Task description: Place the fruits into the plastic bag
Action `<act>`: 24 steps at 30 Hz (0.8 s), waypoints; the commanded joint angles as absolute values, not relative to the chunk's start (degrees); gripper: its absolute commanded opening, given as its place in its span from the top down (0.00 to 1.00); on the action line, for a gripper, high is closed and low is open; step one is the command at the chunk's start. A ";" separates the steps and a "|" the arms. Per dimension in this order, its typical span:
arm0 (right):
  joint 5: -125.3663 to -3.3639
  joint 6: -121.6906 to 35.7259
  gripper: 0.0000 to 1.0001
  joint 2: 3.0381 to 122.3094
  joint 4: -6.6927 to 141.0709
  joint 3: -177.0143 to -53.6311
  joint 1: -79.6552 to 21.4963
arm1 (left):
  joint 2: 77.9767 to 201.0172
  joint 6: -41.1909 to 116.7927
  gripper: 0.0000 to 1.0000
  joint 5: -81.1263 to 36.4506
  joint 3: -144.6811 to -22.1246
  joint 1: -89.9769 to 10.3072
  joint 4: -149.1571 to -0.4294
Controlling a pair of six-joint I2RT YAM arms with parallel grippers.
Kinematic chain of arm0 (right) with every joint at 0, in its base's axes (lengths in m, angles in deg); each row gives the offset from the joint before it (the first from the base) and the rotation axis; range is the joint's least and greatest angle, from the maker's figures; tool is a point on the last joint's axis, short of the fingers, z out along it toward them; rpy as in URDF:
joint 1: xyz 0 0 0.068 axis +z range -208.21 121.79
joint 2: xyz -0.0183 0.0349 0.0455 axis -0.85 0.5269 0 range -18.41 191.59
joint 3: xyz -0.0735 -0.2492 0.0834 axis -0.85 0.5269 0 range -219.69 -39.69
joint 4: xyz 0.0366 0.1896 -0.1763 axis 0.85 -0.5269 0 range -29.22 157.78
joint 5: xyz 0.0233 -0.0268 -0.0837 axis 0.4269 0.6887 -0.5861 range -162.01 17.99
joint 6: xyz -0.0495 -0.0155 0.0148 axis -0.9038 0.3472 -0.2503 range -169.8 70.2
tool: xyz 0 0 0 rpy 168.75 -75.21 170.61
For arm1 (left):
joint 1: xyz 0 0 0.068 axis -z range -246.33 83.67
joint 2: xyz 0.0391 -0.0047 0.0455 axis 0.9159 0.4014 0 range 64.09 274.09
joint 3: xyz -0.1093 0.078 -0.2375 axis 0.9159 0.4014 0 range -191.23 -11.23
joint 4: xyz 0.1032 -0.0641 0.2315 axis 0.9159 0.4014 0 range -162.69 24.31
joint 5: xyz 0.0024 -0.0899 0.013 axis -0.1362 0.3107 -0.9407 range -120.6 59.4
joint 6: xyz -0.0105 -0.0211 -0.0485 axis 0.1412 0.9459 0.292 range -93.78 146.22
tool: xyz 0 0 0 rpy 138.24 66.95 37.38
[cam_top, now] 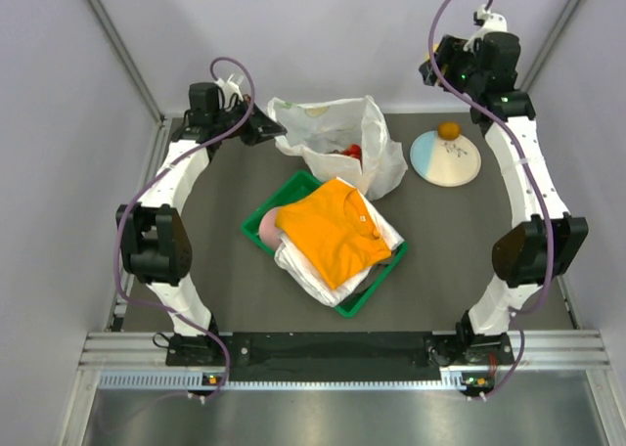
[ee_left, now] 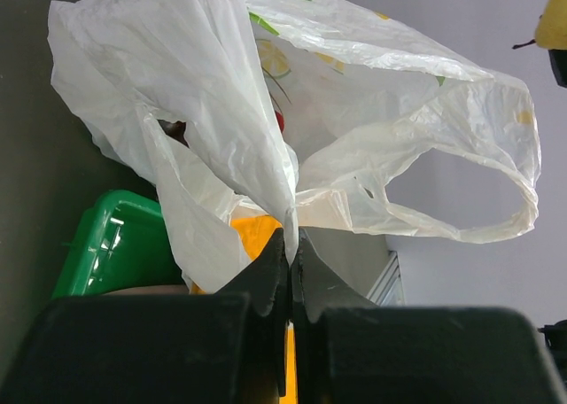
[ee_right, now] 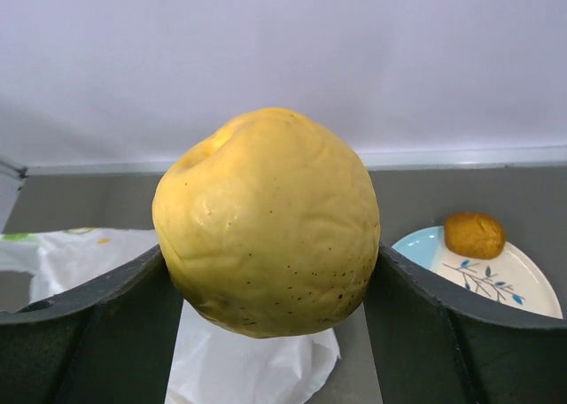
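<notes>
The white plastic bag (cam_top: pixel 333 138) lies at the back of the table with its mouth held up. My left gripper (cam_top: pixel 274 128) is shut on a pinched fold of the bag's rim (ee_left: pixel 291 231). A red fruit (cam_top: pixel 352 153) shows inside the bag (ee_left: pixel 354 112), also glimpsed as a red fruit (ee_left: pixel 279 120) through the opening. My right gripper (ee_right: pixel 270 253) is shut on a yellow pear (ee_right: pixel 266 222), high at the back right, right gripper (cam_top: pixel 437 69). The bag (ee_right: pixel 239 360) lies below it. A small orange (cam_top: pixel 449 130) sits on the pale plate (cam_top: pixel 445 167).
A green tray (cam_top: pixel 362 294) with folded orange and white clothes (cam_top: pixel 333 226) and a pink item (cam_top: pixel 267 226) stands in the middle, just in front of the bag. The plate (ee_right: pixel 523 289) with the orange (ee_right: pixel 474 234) is right of the bag. Walls close in behind and beside.
</notes>
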State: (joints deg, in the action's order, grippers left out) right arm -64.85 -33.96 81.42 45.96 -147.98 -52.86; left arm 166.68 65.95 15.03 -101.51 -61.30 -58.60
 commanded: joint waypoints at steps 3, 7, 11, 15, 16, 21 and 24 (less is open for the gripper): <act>-59.36 -35.65 0.61 76.17 48.80 -150.25 -49.42 | 163.41 66.12 1.00 16.16 -100.88 -60.62 -61.70; -56.63 -35.91 0.61 75.55 48.27 -152.10 -46.61 | 163.14 66.30 1.00 16.07 -100.44 -60.27 -62.05; -55.13 -36.43 0.62 75.55 47.22 -153.68 -41.88 | 162.97 66.74 1.00 16.07 -100.00 -59.83 -62.58; -54.69 -37.84 0.62 75.99 46.52 -155.70 -37.12 | 162.79 66.83 1.00 16.07 -99.57 -59.48 -62.76; -54.60 -38.45 0.62 76.60 46.25 -156.14 -36.07 | 162.88 66.91 1.00 16.07 -99.39 -59.39 -62.84; -53.64 -39.16 0.62 78.88 44.85 -157.20 -30.97 | 162.53 67.09 1.00 16.07 -98.86 -59.22 -63.46; -54.69 -40.30 0.62 80.64 42.57 -157.46 -27.80 | 162.44 67.18 1.00 16.25 -98.77 -59.22 -63.55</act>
